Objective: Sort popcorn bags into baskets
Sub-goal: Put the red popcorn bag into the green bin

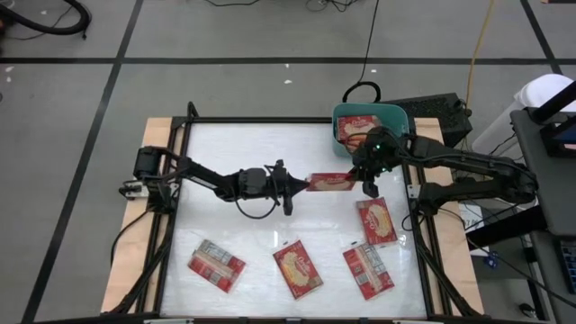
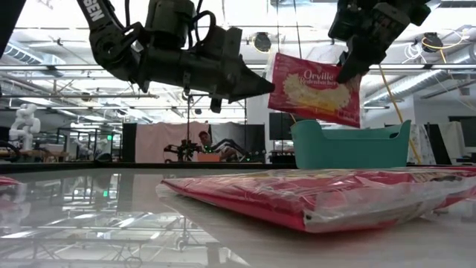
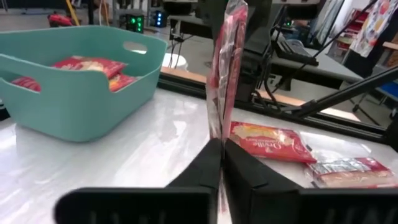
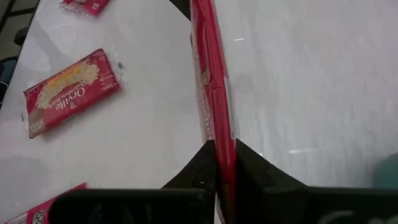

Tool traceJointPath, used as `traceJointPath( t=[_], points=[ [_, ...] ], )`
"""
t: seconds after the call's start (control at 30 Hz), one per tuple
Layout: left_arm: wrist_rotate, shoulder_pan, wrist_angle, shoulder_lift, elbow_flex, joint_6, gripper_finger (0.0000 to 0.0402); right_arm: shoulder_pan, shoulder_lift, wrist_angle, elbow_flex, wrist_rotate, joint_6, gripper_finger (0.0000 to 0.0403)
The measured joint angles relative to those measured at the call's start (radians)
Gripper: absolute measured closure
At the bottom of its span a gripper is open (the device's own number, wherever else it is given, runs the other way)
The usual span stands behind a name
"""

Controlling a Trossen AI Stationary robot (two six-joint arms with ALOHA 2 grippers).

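Currently, one popcorn bag (image 1: 330, 182) hangs above the table (image 1: 252, 148) near centre, pinched at opposite ends by both arms. The left gripper (image 1: 300, 184) is closed on its 9 o'clock end; the right gripper (image 1: 367, 186) is closed on its 3 o'clock end. This reads as a handover in progress.

Progress:
- The teal basket (image 1: 400, 113), at the table's 1 o'clock corner, already contains at least two bags (image 3: 87, 65).
- Four bags lie on the table toward 3 to 8 o'clock: one (image 1: 376, 220), one (image 1: 368, 270), one (image 1: 298, 268), one (image 1: 216, 265).

Remaining: the held bag plus these four.
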Motion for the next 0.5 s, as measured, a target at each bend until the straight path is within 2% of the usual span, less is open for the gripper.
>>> traceJointPath(
  t=[0.07,0.13,0.4,0.5],
  points=[
    [0.001,0.000,-0.001,0.000,0.000,-0.002,0.0390,0.000,0.000,0.000,0.000,0.000,0.000,0.0385],
    [0.001,0.000,-0.001,0.000,0.000,-0.020,0.0369,0.000,0.000,0.001,0.000,0.000,0.000,0.0385],
    [0.005,-0.001,-0.007,0.000,0.000,-0.067,0.0223,0.000,0.000,0.030,0.000,0.000,-0.001,0.0385],
    [0.005,-0.001,-0.007,0.000,0.000,-0.066,0.0194,0.000,0.000,0.033,0.000,0.000,-0.001,0.0385]
  ],
)
